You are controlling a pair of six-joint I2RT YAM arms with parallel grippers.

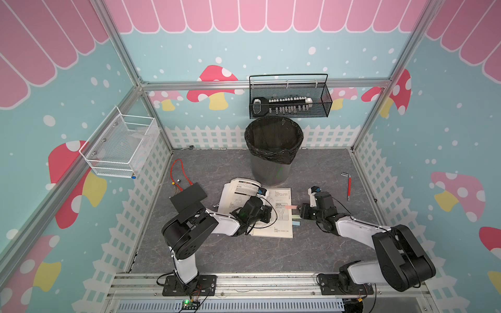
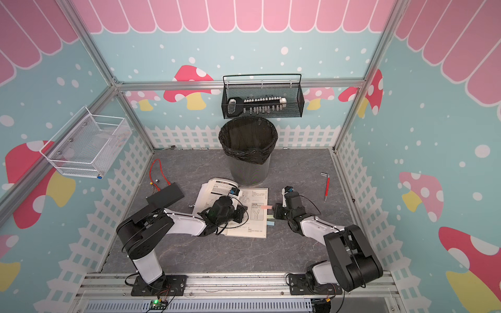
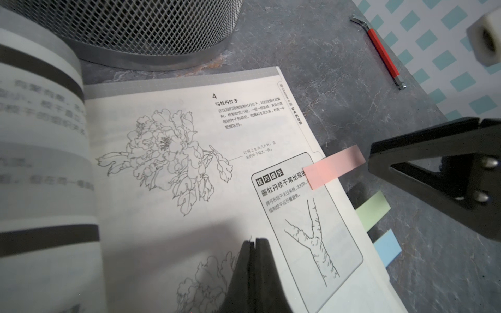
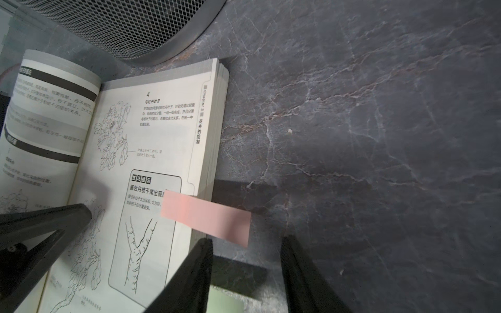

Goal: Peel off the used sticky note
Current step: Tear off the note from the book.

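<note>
The left hand (image 3: 254, 241), clenched with jaws together, is set tip-down on the right page of the open drawing book (image 3: 168, 206), which lies on the grey table (image 4: 366, 122) beside the mesh waste bin (image 1: 273, 151). The pink sticky note (image 4: 206, 216) is stuck by one end to that page's outer edge, its free end overhanging the table near a green tab (image 3: 372, 210) and a blue tab (image 3: 386, 248). The right hand (image 4: 245, 238) is shown released, jaws apart, the note's free end just before their gap.
</note>
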